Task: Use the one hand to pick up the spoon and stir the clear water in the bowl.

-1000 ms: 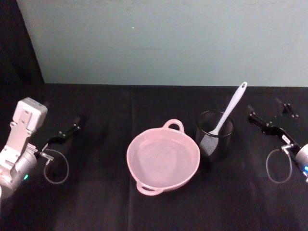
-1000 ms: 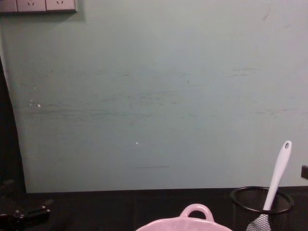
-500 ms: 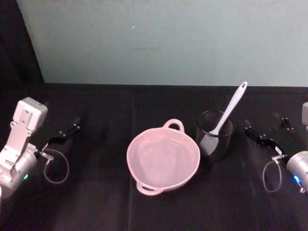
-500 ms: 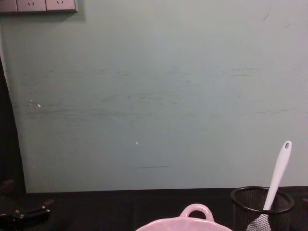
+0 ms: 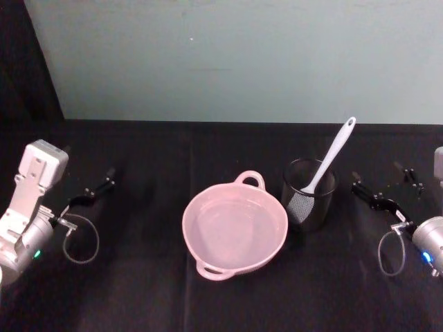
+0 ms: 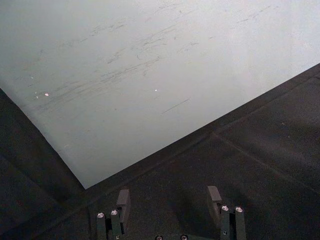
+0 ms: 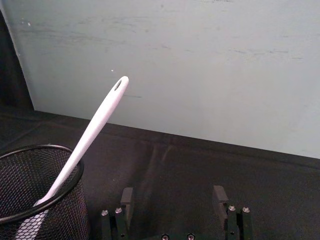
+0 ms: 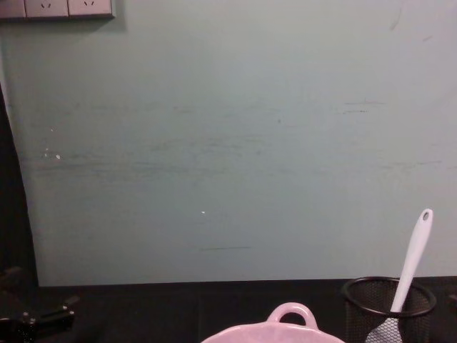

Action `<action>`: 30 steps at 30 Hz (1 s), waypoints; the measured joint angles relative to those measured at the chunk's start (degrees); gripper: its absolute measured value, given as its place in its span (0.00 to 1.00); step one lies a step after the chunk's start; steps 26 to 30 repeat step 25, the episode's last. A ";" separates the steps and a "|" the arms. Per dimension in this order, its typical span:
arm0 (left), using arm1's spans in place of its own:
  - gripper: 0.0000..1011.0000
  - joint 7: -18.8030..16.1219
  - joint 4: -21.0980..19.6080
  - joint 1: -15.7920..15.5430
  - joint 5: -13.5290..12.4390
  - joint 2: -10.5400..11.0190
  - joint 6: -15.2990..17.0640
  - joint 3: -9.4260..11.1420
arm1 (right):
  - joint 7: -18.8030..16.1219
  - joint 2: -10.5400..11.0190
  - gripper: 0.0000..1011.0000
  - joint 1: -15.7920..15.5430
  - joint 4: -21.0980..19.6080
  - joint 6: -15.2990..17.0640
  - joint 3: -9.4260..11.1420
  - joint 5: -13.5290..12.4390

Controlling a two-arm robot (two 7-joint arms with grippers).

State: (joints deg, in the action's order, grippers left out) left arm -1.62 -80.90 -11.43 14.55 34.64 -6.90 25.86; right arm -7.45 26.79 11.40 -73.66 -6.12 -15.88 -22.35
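The pale pink bowl [image 5: 185,232] with clear water sits mid-table; its loop handle [image 8: 291,314] peeks up in the chest view. The white spoon [image 5: 333,153] [image 7: 92,135] [image 8: 414,256] leans blade-down in a black wire-mesh cup [image 5: 308,202] just right of the bowl. My right gripper [image 5: 385,184] [image 7: 173,196] hovers open and empty right of the cup, apart from the spoon handle. On the far left, my left gripper [image 5: 95,191] [image 6: 169,197] rests open and empty above the cloth.
A black cloth [image 5: 138,290] covers the table up to a pale green wall [image 5: 228,62]. The mesh cup [image 7: 35,190] stands close to my right gripper. Wall sockets [image 8: 68,7] sit high on the left.
My right gripper has drawn back toward me and sunk lower, staying right of the cup. Spoon, bowl and left arm have not moved.
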 joint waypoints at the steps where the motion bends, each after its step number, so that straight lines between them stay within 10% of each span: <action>1: 0.99 0.00 0.00 0.00 0.00 0.00 0.00 0.00 | 0.00 0.01 0.99 0.00 0.00 0.00 -0.01 0.00; 30: 0.99 0.00 0.00 0.00 0.00 0.00 0.00 0.00 | -0.08 0.11 0.99 0.06 -0.05 0.07 -0.11 -0.07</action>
